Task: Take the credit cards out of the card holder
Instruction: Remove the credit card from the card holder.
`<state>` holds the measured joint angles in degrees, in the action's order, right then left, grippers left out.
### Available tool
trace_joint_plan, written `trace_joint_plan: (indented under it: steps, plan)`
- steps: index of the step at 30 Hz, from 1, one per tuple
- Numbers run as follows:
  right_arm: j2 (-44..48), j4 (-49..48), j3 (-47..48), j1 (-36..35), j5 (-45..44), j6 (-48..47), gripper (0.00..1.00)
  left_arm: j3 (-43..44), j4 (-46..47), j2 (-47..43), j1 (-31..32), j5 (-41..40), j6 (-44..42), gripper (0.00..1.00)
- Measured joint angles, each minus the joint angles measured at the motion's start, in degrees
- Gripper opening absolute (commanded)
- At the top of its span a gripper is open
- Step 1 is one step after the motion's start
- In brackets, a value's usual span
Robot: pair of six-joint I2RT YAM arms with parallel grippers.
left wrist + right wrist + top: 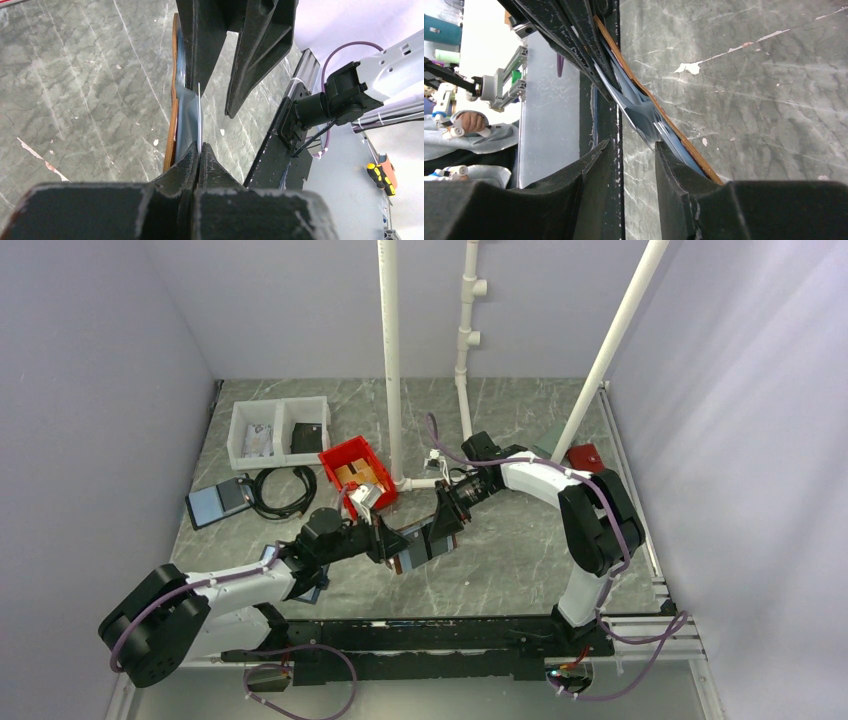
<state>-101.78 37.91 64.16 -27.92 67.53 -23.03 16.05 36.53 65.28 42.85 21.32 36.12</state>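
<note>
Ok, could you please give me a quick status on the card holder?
Left fingers shut on the card holder, at its pale blue panel. Right fingers open, alongside its edge. Red bin behind, apart.

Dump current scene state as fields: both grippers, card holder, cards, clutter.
left gripper: shut, pinching the pale blue inner layer of the card holder
right gripper: jaws apart, at the holder's other end, one finger against its blue face
card holder: held edge-on between the two arms, apparently lifted above the table
cards: none visible outside the holder
clutter: red bin, white two-compartment tray, black cable, blue-edged folder, all left of the holder
</note>
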Motion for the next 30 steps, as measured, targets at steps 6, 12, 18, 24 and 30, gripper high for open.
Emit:
trace_joint_plan:
  steps: [6, 12, 18, 24, 30]
  plan:
    - [0.0, 1.7, 0.5, 0.0, 2.1, -1.6, 0.41, -1.1, 2.5, 0.0, -0.2, 1.0, 0.9, 0.00]
    - [0.0, 3.0, 0.6, 0.0, 3.7, -3.1, 0.41, -1.9, 7.2, 0.7, -0.5, 1.9, 2.6, 0.00]
    - [0.0, 4.3, 0.8, 0.0, 4.8, -4.5, 0.37, -2.5, 11.6, 3.4, -0.8, 2.6, 4.7, 0.00]
    - [0.0, 4.7, 0.9, 0.0, 5.0, -5.4, 0.13, -2.9, 13.7, 4.0, -1.1, 2.8, 6.3, 0.00]
    - [0.0, 5.4, 1.2, 0.0, 5.1, -6.0, 0.00, -3.7, 15.0, 3.9, -1.4, 2.8, 7.5, 0.19]
